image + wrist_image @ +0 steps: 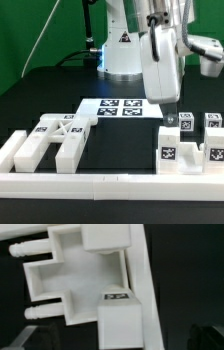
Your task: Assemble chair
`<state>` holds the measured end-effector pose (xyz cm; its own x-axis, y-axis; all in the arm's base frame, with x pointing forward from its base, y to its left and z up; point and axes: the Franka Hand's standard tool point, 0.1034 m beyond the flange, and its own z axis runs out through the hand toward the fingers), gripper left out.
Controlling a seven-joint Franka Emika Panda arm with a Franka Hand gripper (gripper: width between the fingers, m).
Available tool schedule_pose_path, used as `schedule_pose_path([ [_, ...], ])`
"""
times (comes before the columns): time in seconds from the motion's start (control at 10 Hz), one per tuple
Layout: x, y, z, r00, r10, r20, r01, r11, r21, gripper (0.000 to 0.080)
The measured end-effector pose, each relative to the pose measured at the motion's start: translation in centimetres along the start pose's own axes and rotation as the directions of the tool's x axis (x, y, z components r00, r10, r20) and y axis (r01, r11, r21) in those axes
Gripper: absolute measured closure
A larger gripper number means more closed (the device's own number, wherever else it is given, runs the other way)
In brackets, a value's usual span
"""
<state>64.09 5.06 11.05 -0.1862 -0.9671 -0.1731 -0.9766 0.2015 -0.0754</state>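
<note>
Loose white chair pieces lie on the black table. A flat piece (75, 274) with two round pegs and a small tag fills the wrist view, pressed against a long white bar (146, 274). One blocky leg of it runs between my fingers. My gripper (118, 341) is open, its dark fingertips (24, 339) far apart on either side of that leg and not touching it. In the exterior view the gripper (171, 119) hangs just above the tagged chair pieces (186, 148) at the right. A wider chair piece (55, 140) lies at the left.
The marker board (115, 108) lies in the middle of the table, behind the pieces. A low white border bar (110, 184) runs along the front edge. The robot's base (122, 50) stands at the back.
</note>
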Motion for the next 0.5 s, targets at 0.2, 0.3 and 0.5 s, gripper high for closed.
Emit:
schedule_pose_path([
  [0.2, 0.0, 0.0, 0.05, 1.0, 0.0, 0.0, 0.0, 1.0, 0.0, 0.0151],
  [0.3, 0.0, 0.01, 0.07, 1.0, 0.0, 0.0, 0.0, 1.0, -0.001, 0.0151],
  [0.5, 0.0, 0.03, 0.09, 1.0, -0.004, -0.001, 0.004, 1.0, -0.001, 0.0151],
])
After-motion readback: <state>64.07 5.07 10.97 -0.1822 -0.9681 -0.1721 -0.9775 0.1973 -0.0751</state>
